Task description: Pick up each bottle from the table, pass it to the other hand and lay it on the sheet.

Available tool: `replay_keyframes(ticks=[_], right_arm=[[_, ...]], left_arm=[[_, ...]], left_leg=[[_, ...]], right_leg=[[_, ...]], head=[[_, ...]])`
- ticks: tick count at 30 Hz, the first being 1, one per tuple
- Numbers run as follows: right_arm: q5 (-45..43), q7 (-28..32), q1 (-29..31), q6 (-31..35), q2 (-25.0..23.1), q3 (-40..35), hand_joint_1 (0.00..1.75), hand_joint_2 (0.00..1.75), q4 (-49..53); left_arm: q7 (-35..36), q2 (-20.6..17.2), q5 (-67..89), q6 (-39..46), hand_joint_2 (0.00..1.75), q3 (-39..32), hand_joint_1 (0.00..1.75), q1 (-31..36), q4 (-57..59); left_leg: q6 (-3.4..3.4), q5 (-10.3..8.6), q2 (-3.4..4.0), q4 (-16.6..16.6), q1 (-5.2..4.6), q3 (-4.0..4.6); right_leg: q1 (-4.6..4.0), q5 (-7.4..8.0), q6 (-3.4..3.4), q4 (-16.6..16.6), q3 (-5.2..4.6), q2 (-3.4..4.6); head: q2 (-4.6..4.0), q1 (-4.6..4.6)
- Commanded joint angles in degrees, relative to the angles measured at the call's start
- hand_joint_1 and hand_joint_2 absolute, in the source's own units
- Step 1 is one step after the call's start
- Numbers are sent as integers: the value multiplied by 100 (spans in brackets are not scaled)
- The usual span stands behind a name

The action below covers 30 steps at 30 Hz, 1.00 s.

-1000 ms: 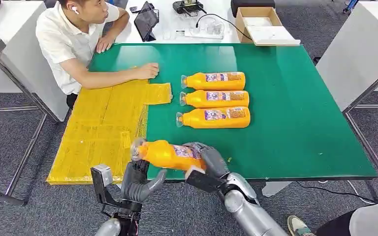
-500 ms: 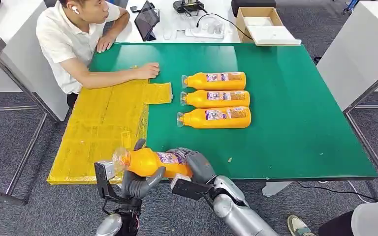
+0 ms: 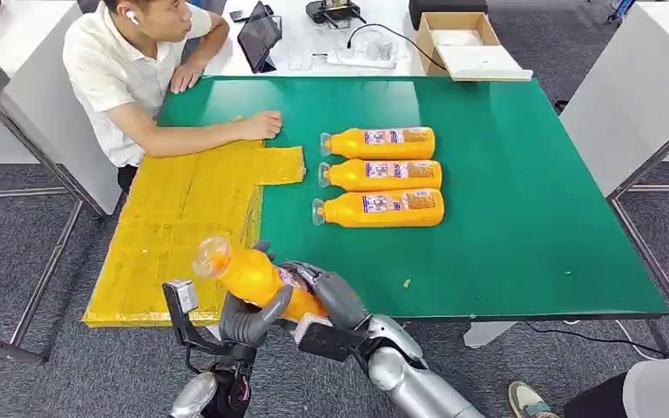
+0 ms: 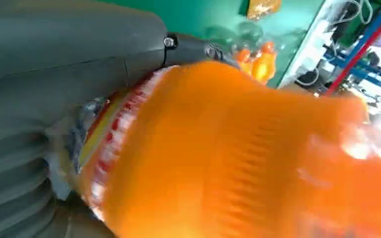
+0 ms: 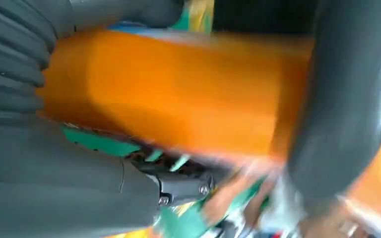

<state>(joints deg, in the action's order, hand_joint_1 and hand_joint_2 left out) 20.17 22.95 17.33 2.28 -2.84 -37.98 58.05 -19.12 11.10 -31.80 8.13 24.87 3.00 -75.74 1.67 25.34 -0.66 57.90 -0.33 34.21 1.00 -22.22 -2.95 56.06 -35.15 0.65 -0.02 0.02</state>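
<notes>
An orange bottle hangs over the table's near edge, its clear cap pointing toward the yellow sheet. Both hands are on it: my left hand wraps it from below near the neck end, and my right hand grips its base end. Up close, the left wrist view has the orange bottle against the left hand, and the right wrist view has the bottle blurred within the right hand. Three more orange bottles lie side by side mid-table.
A person sits at the far left corner with a hand resting on the green table by the sheet's far end. A cardboard box, a tablet and cables sit on the white table behind.
The held bottle has moved left toward the sheet and tilted, cap end up. My left hand has closed around it from below while the right hand keeps its grip.
</notes>
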Motion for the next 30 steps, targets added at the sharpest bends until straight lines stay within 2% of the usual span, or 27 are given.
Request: replay_keyframes(ticks=[1, 9, 11, 12, 14, 15, 16, 19, 20, 27, 30], right_arm=[[-92, 219, 190, -159, -31, -514, 0, 175, -331], [-102, 320, 23, 99, -44, -379, 0, 175, -49], [24, 368, -86, 380, -23, -340, 0, 175, 166], [35, 362, -125, 396, -10, -348, 0, 175, 241], [233, 425, -307, 825, 11, -285, 0, 175, 592], [237, 424, -342, 831, 27, -291, 0, 175, 666], [517, 426, -439, 1264, 57, -275, 0, 0, 852], [719, 406, -580, 1628, 117, -196, 0, 0, 1205], [1045, 445, -667, 2092, 107, -85, 0, 0, 1364], [1167, 454, -827, 2411, 93, 203, 0, 0, 1738], [1198, 468, -827, 2382, 31, 289, 0, 0, 1674]], left_arm=[[217, 96, -874, -820, 175, -332, 175, -115, -472], [145, 57, -824, -785, 175, -445, 175, -152, -400], [56, -13, -363, -222, 175, -484, 175, -94, -308], [55, -40, -380, -238, 175, -506, 175, -74, -269], [-29, -199, 385, 600, 175, -517, 175, 82, 0], [-39, -230, 360, 568, 175, -542, 175, 98, 32], [-21, -329, 667, 806, 175, -529, 175, 181, 209], [-207, -480, 1205, 1026, 175, -532, 175, 234, 326], [-402, -534, 1990, 1546, 175, -490, 175, 235, 294], [-317, -561, 3291, 2103, 175, -858, 175, 156, 108], [-329, -572, 4328, 2664, 175, -933, 175, 280, 221]], left_leg=[[-7, 6, 6, 0, 5, -10], [-8, 5, 2, 0, 6, -10], [-7, 5, 4, -1, 4, -10], [-11, 8, 2, -1, 7, -17], [-11, 8, 1, -1, 6, -18], [-9, 2, -6, -5, 5, -10], [-14, 9, 1, -5, 8, -22], [-10, 3, -1, -9, 3, -17], [-14, 6, -1, -9, 5, -25], [-15, 9, 6, -4, 8, -25], [-9, 4, 10, -4, 6, -12]], right_leg=[[-6, -5, 8, -2, 10, 0], [-7, -5, 9, -3, 9, -6], [-6, -6, 8, -3, 8, -5], [-9, -9, 12, -3, 17, -9], [-8, -10, 12, -2, 17, -10], [-6, -6, 10, -4, 10, -12], [-9, -11, 15, -5, 22, -8], [-5, -7, 11, -5, 15, -10], [-7, -10, 15, -5, 21, -13], [-10, -12, 17, -4, 22, -11], [-7, -4, 11, -5, 8, -1]], head=[[2, 0], [0, 0], [2, 0], [2, 0], [0, 2], [0, 2], [2, -2], [0, -2], [2, 0], [2, 2], [2, 2]])
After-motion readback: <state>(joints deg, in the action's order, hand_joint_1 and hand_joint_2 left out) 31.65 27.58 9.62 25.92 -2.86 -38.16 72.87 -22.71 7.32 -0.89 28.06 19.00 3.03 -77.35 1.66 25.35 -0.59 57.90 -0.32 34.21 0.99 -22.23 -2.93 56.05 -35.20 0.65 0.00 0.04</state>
